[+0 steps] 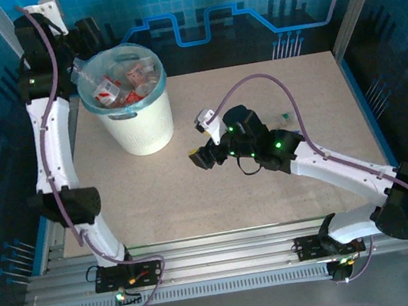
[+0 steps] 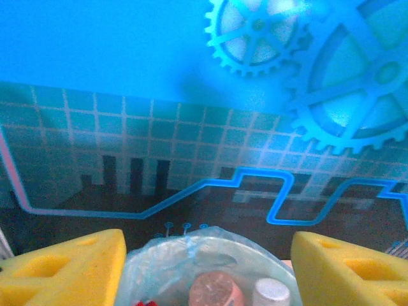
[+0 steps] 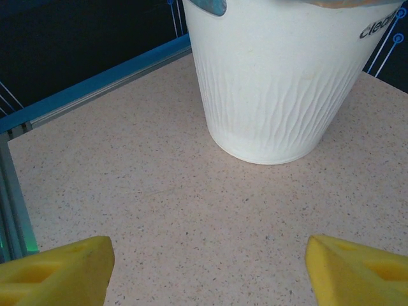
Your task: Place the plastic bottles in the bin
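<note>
Bin [image 1: 142, 128] upright at the tabletop's [image 1: 280, 94] far-left corner, long axis vertical, mouth up, plastic bottles [image 1: 122, 87] heaped inside at mixed angles (two point cap-up), my left jaws parted by its rim, empty, my right jaws spread wide, empty, facing the bin's wall

Speckled beige tabletop [image 1: 196, 201]; blue back wall [image 2: 95, 51] (gear, circuit graphics).

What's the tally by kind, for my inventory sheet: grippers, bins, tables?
Grippers: 2, the left gripper and the right gripper
Bins: 1, the bin
Tables: 1, the table
Total: 4
</note>
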Controlling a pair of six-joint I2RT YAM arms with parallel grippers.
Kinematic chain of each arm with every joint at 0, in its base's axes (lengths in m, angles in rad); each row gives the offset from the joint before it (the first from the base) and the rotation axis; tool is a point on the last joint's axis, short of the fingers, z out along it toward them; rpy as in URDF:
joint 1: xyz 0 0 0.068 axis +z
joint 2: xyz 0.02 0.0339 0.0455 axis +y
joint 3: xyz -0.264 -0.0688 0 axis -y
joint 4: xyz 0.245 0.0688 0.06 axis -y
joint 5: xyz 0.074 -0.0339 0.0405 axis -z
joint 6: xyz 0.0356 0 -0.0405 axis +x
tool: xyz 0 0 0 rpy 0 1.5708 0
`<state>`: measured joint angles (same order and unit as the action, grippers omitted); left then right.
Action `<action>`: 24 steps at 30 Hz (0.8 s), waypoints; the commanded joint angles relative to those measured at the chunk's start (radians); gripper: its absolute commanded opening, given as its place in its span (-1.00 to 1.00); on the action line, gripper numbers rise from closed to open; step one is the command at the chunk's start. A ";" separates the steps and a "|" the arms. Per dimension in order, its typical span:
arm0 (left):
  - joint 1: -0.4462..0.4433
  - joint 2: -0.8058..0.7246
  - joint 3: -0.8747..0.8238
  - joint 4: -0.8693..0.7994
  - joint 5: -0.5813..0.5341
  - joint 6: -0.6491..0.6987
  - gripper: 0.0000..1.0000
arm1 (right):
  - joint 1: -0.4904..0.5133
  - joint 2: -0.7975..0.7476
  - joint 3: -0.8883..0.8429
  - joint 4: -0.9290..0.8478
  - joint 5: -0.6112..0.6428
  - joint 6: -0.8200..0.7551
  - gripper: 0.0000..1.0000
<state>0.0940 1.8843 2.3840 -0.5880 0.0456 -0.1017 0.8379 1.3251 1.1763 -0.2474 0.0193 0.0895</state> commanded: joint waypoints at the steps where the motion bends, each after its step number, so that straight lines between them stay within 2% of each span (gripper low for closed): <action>1: 0.064 0.093 0.171 -0.162 -0.048 -0.030 0.30 | 0.015 0.015 0.025 -0.016 0.017 -0.002 0.60; 7: 0.185 0.144 0.169 -0.165 0.024 -0.179 -0.04 | 0.015 0.069 0.066 -0.046 0.009 -0.013 0.60; 10: 0.223 0.175 0.158 -0.180 0.083 -0.212 -0.06 | 0.015 0.090 0.088 -0.058 -0.006 -0.017 0.59; 17: 0.219 0.195 0.105 -0.219 0.243 -0.158 -0.04 | 0.019 0.123 0.109 -0.060 -0.025 -0.007 0.58; 24: 0.172 0.085 -0.099 -0.193 0.299 -0.065 -0.02 | 0.036 0.133 0.115 -0.057 -0.027 -0.001 0.58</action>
<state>0.2871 2.0502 2.3554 -0.7696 0.2684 -0.2241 0.8532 1.4502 1.2549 -0.2970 0.0078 0.0856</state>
